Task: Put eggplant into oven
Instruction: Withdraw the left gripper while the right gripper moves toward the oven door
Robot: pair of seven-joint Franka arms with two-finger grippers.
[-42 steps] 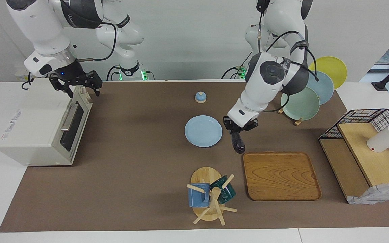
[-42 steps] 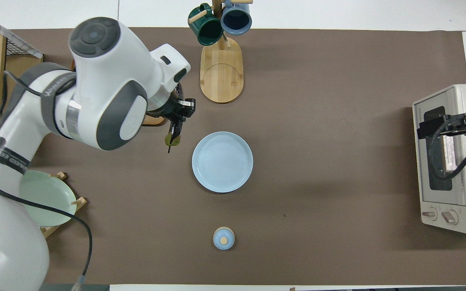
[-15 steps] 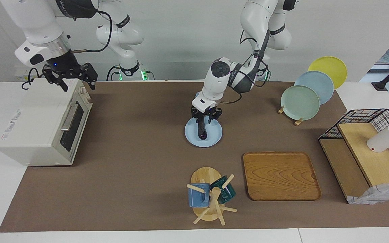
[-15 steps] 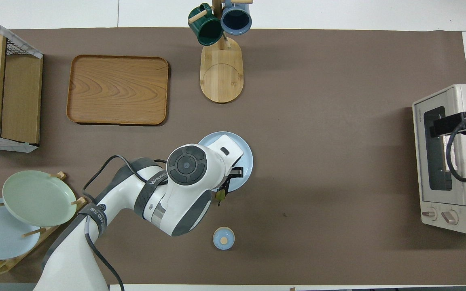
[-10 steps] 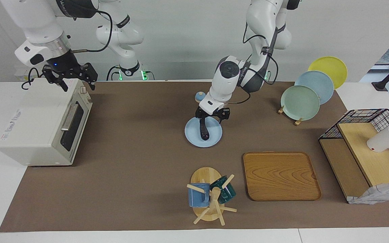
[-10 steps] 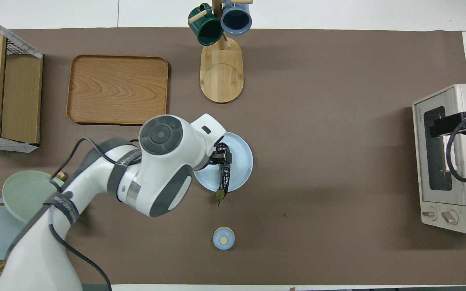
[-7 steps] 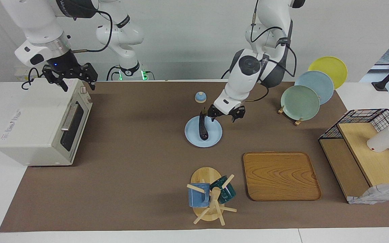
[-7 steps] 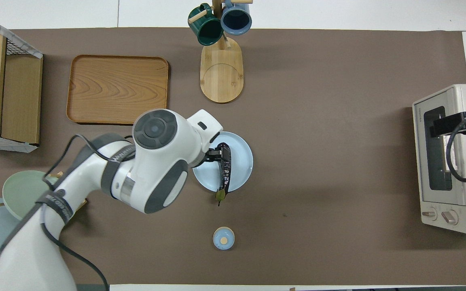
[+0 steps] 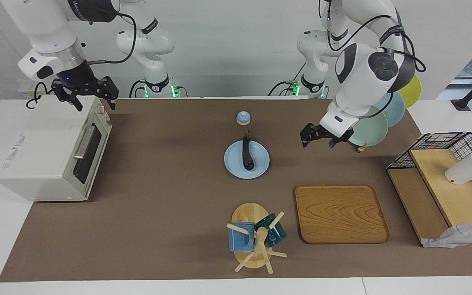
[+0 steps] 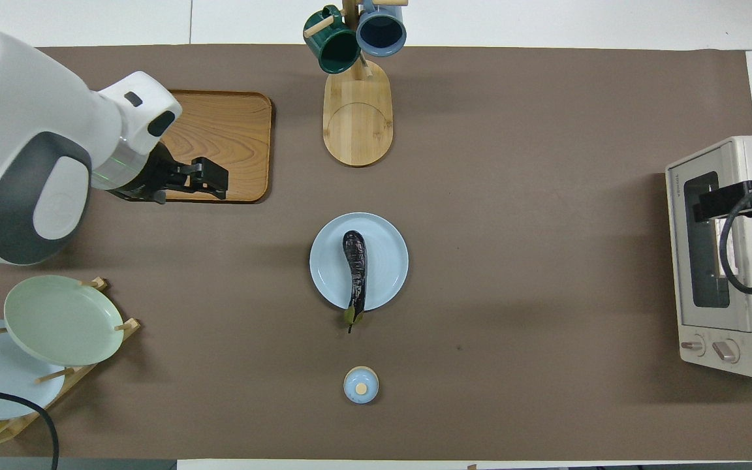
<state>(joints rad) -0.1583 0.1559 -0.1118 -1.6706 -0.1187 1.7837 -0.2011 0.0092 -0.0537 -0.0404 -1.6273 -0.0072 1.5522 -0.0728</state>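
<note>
The eggplant (image 9: pixel 247 156) lies on a blue plate (image 9: pixel 260 165), well apart from both grippers' released jaws. Glossy, firm and probably slippery, it seems best gripped across its middle.

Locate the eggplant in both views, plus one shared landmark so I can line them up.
Facing view: the eggplant lies on the blue plate at mid-table, stem end toward the robots, pointing up in the picture.
Overhead view: the eggplant lies on the same plate, stem end pointing down in the picture, past the rim.
Shared landmark: the small blue lid, just nearer to the robots than the plate.
</note>
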